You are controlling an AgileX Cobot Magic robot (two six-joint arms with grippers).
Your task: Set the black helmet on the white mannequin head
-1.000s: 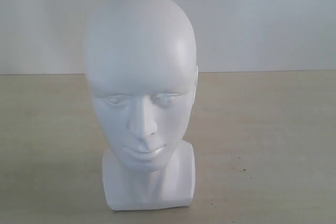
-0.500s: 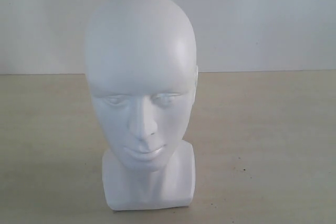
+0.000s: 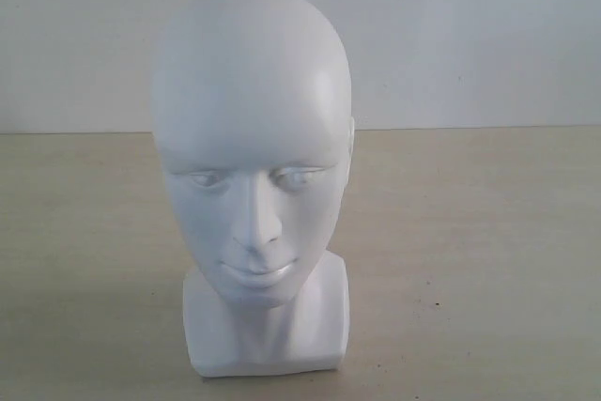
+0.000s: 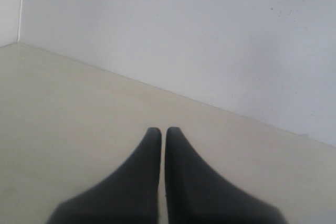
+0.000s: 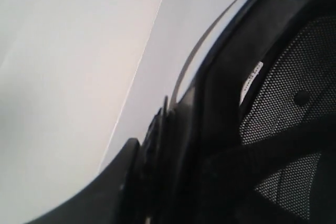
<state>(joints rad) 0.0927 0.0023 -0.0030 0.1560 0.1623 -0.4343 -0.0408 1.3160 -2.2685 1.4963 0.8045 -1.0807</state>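
The white mannequin head (image 3: 252, 138) stands upright on its squarish base in the exterior view, face toward the camera, its crown bare. Neither arm nor the helmet appears in that view. The black helmet (image 5: 273, 93) fills the right wrist view, showing its dark mesh lining, a strap and the thin edge of the visor. My right gripper (image 5: 178, 150) is shut on the helmet's rim, with one black finger (image 5: 123, 171) against the outer shell. In the left wrist view my left gripper (image 4: 163, 130) is shut above the table, holding nothing.
The pale wooden table (image 3: 488, 232) runs back to a white wall (image 3: 470, 35) behind the head. The left wrist view shows bare tabletop (image 4: 63, 108) meeting the wall (image 4: 184, 35) at a corner.
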